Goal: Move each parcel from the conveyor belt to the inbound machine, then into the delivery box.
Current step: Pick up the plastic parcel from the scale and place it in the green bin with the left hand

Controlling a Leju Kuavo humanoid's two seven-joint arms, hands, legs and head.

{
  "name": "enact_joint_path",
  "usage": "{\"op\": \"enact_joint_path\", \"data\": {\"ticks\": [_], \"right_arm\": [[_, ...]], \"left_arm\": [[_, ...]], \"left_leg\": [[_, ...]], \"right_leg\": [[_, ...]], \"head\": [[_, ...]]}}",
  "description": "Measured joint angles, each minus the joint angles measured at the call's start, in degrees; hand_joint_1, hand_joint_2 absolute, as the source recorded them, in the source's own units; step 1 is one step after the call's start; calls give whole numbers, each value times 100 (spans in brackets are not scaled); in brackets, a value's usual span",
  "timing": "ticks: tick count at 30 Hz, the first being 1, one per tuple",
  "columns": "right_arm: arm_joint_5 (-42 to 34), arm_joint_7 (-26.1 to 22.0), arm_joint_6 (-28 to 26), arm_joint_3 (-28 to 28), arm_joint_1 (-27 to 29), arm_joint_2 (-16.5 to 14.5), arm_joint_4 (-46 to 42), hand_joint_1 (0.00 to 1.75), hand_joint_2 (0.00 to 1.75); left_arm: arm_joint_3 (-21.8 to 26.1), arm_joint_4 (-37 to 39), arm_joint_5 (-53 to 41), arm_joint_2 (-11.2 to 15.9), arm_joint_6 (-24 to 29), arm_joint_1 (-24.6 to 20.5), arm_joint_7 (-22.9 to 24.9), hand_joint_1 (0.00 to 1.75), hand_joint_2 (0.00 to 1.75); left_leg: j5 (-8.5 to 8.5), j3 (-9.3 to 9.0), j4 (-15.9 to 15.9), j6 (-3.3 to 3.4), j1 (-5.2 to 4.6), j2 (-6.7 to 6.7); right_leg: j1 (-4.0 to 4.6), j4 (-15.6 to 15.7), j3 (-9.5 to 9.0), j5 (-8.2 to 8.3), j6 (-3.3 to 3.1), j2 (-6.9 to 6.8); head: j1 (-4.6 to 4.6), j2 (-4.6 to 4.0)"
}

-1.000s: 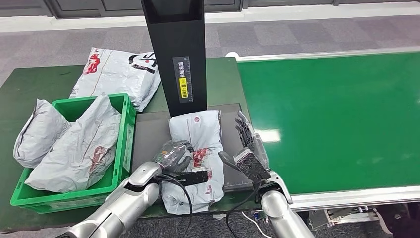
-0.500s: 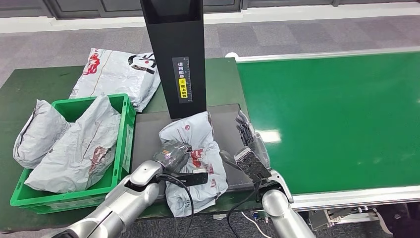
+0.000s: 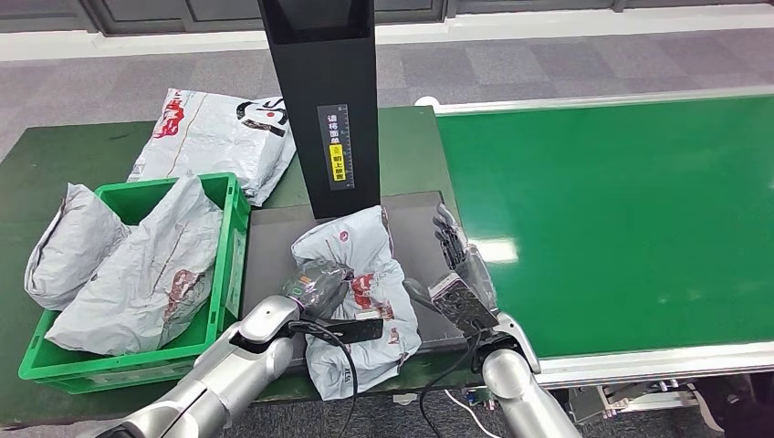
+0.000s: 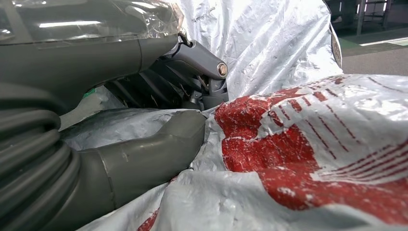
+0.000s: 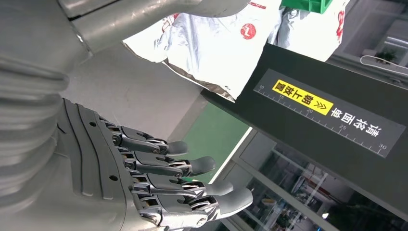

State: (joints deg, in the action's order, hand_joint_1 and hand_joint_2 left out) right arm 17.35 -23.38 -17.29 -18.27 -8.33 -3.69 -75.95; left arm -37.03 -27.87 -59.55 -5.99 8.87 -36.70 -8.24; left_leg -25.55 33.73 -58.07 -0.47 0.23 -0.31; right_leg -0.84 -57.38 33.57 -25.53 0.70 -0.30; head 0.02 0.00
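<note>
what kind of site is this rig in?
Looks like a parcel-sorting or logistics test cell: a green conveyor belt, a black scanning post over a dark platform, and grey courier bags piled in a green crate.

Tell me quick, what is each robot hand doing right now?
Left robot hand: grips the grey parcel on the black scanner plate.
Right robot hand: open, holding nothing.
</note>
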Motion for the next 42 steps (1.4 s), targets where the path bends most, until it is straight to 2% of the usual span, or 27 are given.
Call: {"op": "enact_joint_path", "data": {"ticks": [37,39,42], "right_arm": [[-1,-3,-1,1,1,-16,0,0,175],[-13,-40,-12,1,16,-16,0,0,175],[-68,-141,-78,2,98,-10,1,0,175]], "left_arm": [[8,-22,-16,-6,59,-2,-16,175,175],[137,-421,-101,8,439,127,-90,175,175],[857,-1950,-181,173,1373,433,97,175,175]], "left_leg": [[1,-2,0,-1,0,0],[2,1,-1,-3,-1,7],[15,42,-4,-11,6,22]], "right_leg": [[0,0,-1,0,0,0],[-1,-2,7,3,-2,10],[5,-5,56,16,-5,32]], "head": [[1,0],[1,0],[2,0]]}}
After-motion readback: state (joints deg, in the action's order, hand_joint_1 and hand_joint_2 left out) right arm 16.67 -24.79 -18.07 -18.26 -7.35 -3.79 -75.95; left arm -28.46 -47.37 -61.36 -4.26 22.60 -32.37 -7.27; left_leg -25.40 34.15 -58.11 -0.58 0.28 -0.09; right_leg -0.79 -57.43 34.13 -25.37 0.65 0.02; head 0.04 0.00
